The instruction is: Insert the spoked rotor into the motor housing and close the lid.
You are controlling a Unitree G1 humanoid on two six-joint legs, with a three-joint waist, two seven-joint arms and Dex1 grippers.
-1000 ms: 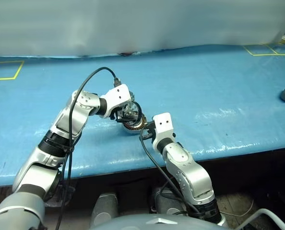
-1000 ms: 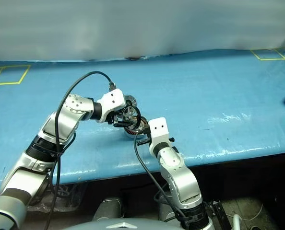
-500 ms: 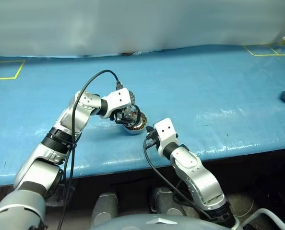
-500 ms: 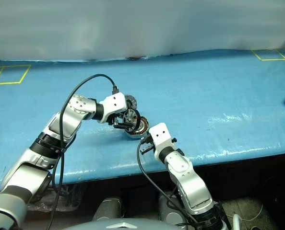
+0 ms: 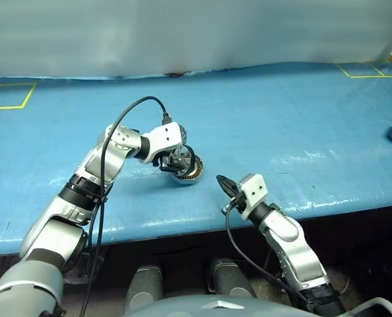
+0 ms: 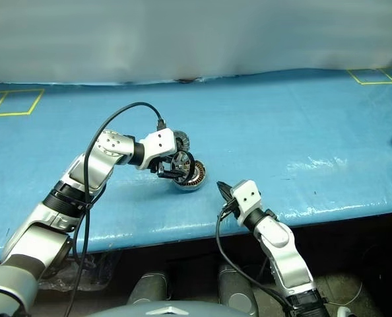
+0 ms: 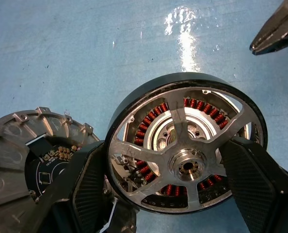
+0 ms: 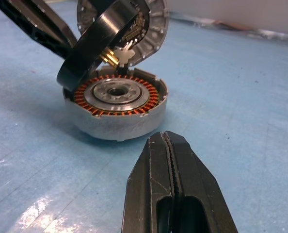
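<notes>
The left tool pinches the spoked wheel by its rim, tilted over the cup; lowered crooked, it could jam; the right tool, shut, waits nearby.

A glossy blue sheet covers the counter, marked with yellow tape squares at its far corners. Behind hangs what looks like a pale, blurred backdrop.
</notes>
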